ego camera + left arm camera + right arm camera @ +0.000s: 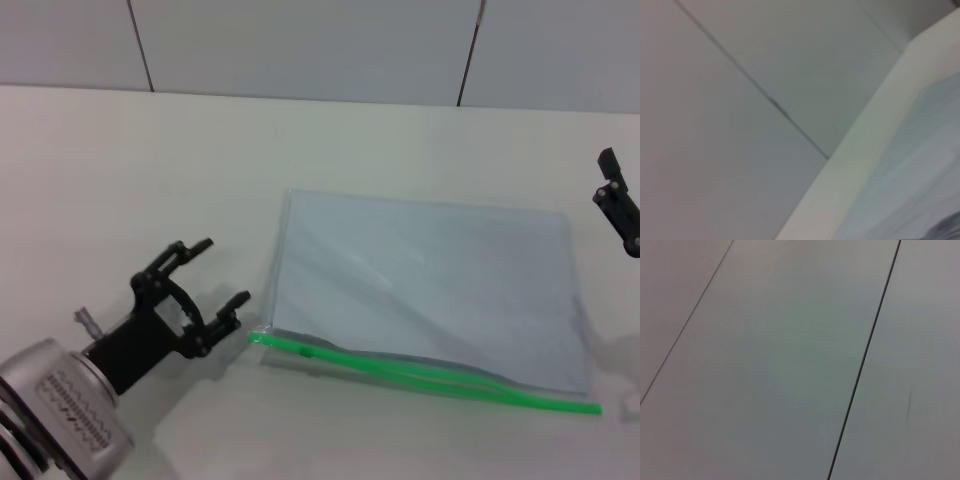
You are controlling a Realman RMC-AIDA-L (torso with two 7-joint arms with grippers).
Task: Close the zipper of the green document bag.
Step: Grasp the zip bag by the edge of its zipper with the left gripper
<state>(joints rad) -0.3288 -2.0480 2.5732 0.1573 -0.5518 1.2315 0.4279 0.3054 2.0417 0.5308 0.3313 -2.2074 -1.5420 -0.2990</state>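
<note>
The flat translucent blue-grey green document bag (425, 285) lies on the white bench (120, 170), its bright-green zipper (420, 375) running rightward from just beside the open, empty left tool (215, 275); right tool (620, 205) farther, also open.

A pale blue-grey green document bag (425, 285) with a bright green zipper (420, 373) is seen on a white desk (120, 170). The left pincer (222, 280) is black.

Left arm (60, 400): silver-grey cylindrical wrist housing with a ribbed, zigzag-patterned band; a small metal stub projects from its side. A black block joins it to the left gripper (222, 275), a black linkage frame with two slender fingers. Right gripper (620, 205): only black, angular parts show at the frame edge.
</note>
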